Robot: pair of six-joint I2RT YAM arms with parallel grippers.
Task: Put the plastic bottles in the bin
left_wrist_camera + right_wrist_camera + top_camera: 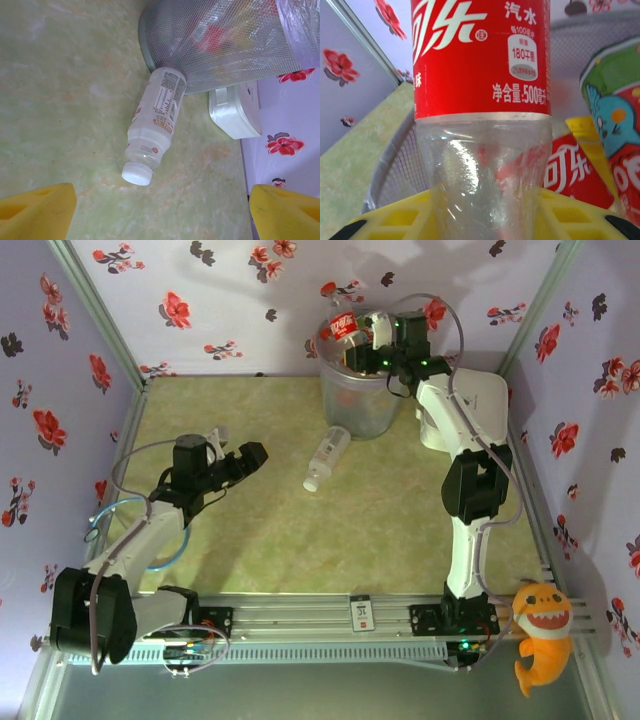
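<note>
My right gripper (378, 335) is shut on a clear plastic bottle with a red label (345, 327), held above the bin (355, 405) at the back of the table. In the right wrist view that bottle (480, 100) stands between my yellow fingers (395, 220), over the bin's mesh wall (395, 165). Inside lie a red-labelled bottle (570, 170) and one with a blue-green label (615, 115). A white-capped bottle (327, 458) lies on the table against the bin's foot. My left gripper (255, 455) is open and empty, short of that bottle (155, 120), its cap towards it.
A white lidded box (235, 112) sits to the right of the bin (220, 45) against the flowered back wall. Flowered walls close in the green mat on the left, back and right. An orange plush toy (543, 635) hangs at the near right rail.
</note>
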